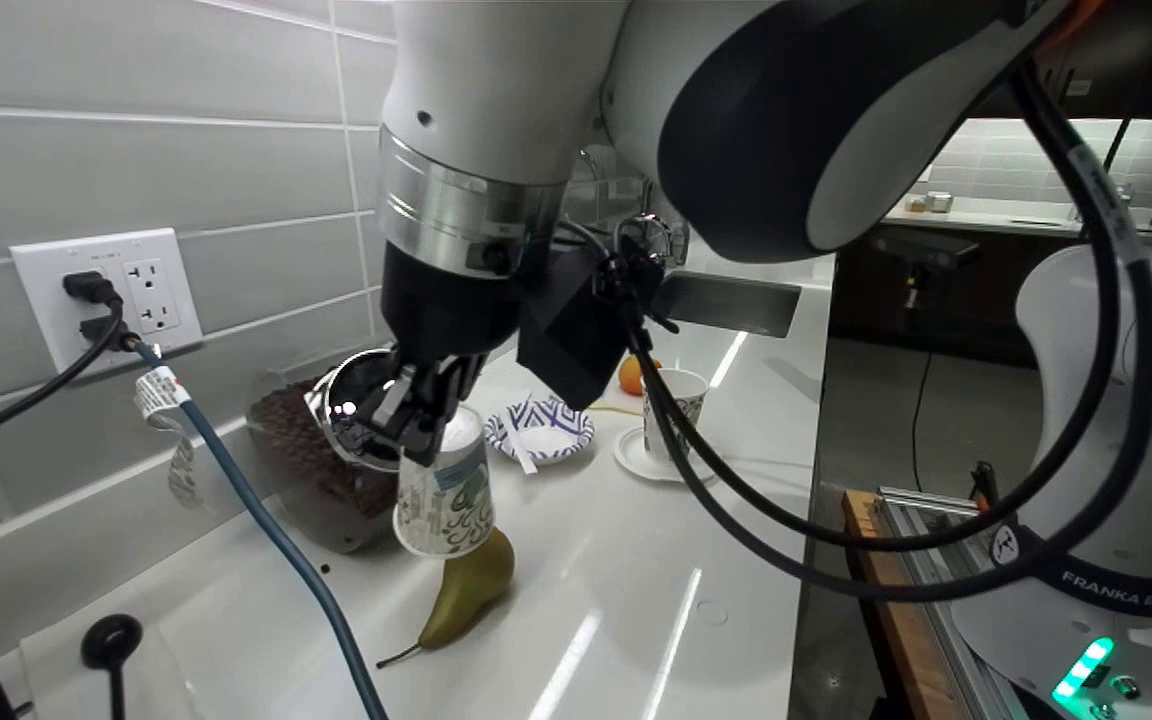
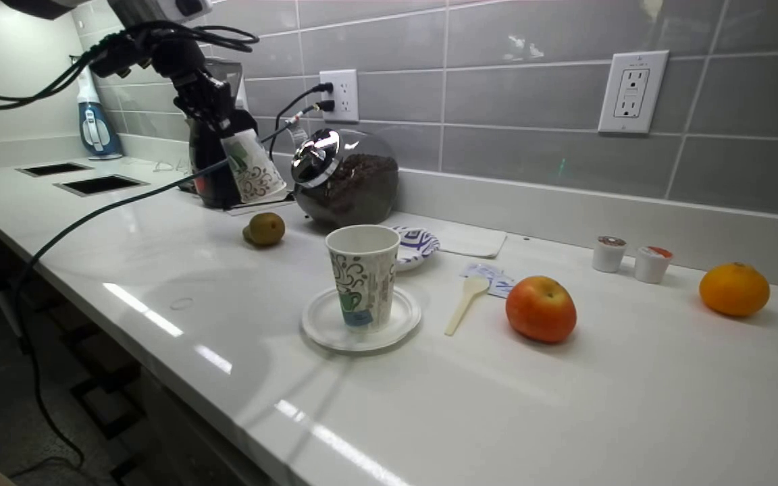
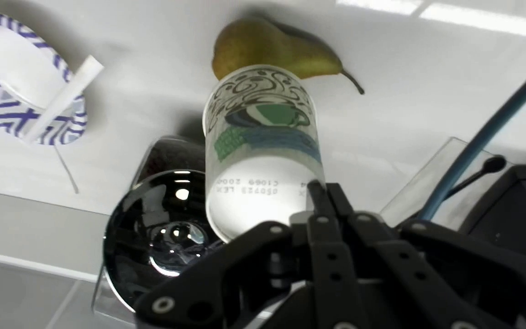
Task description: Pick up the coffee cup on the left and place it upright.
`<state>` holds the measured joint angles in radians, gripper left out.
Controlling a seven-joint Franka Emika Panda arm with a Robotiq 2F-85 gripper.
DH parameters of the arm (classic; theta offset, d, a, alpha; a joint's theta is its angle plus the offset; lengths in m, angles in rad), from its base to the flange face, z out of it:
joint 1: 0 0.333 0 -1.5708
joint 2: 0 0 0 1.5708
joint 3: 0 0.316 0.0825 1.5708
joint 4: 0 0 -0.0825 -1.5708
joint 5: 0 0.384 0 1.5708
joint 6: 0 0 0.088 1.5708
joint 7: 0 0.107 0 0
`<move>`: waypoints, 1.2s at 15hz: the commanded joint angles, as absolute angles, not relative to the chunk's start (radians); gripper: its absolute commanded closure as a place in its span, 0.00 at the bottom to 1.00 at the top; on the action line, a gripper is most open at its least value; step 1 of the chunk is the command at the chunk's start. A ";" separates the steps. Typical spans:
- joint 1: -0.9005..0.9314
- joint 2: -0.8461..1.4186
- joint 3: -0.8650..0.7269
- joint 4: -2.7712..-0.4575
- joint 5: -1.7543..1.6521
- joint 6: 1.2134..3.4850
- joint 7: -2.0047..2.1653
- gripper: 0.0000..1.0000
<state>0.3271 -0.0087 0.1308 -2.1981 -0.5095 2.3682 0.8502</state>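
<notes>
end effector (image 3: 326,188): mine, fingers pinching the wall of the cup (image 3: 263,128) at its base edge
cup: over the table (image 2: 564,391), seemingly clear of it, near the jar (image 2: 355,185) and the pear (image 3: 258,48)
cup, so far: picked up, i judge; i have yet to turn it upright, set it down and let go
cup's mouth: downward and aslant, base up toward me
cup's long axis: tilted off vertical

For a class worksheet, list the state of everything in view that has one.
Held coffee cup: tilted, mouth down
Gripper: shut on that cup
Standing cup: upright on saucer
Jar: lid on
Patterned bowl: upright
Pear: on its side
Base light: lit green
Plugs: in outlet
</notes>
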 commanded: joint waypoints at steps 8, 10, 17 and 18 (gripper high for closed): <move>0.292 -0.072 0.283 -2.196 -0.607 1.759 0.943 0.99; 0.282 -0.039 0.276 -2.189 -0.620 1.697 0.923 0.99; 0.241 0.104 0.228 -2.151 -0.602 1.777 0.810 0.99; 0.237 0.128 0.221 -2.138 -0.586 1.777 0.802 0.99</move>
<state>0.2497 0.0480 0.2360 -2.1940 -0.6044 1.7664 0.8463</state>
